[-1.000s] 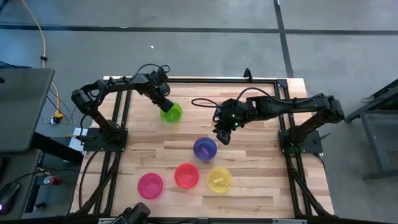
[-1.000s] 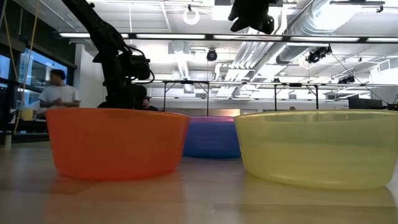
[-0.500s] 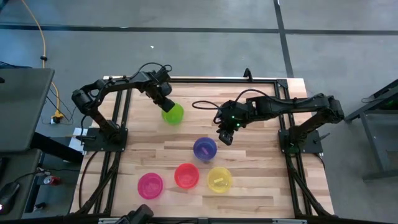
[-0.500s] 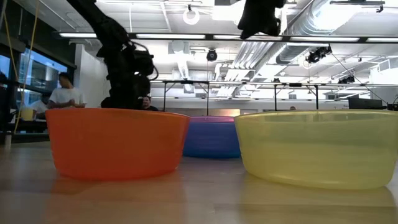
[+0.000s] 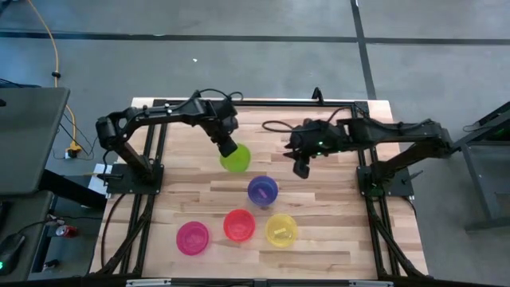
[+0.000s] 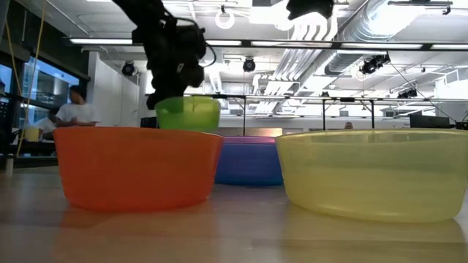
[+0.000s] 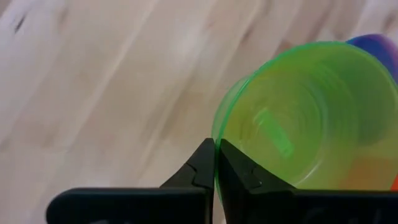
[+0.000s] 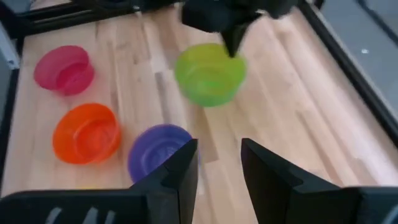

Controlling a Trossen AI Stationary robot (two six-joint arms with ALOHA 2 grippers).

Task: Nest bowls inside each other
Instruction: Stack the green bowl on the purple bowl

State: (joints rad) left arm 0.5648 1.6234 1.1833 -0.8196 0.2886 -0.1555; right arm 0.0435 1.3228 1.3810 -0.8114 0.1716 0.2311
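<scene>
My left gripper [image 5: 229,148] is shut on the lime green bowl [image 5: 237,159], which hangs in the air at mid-table, above and to the far left of the purple bowl [image 5: 262,189]. In the low view the green bowl [image 6: 188,114] floats above the other bowls' rims. The purple bowl sits inside the blue bowl [image 6: 248,162]. The orange bowl [image 5: 239,225], yellow bowl [image 5: 280,229] and pink bowl [image 5: 192,237] stand upright near the near edge. My right gripper [image 5: 301,167] is open and holds nothing, right of the green bowl. My left gripper pinches the green bowl's rim [image 7: 214,134] between its two fingers [image 7: 202,165], one inside the bowl and one outside. It comes from above, slanting down from the table's far left. The bowl is lifted clear of the table, mouth up and tilted slightly.
Bare wood lies between the green bowl and the table's far and left edges. The arms' black base frames [image 5: 131,171] stand along both sides. A person [image 6: 73,111] stands in the room far beyond the table.
My left gripper has carried the green bowl toward the table's right and near side, toward the purple bowl, and has lifted it clear of the table. My right gripper has drawn back toward the table's right and far side, away from the purple bowl.
</scene>
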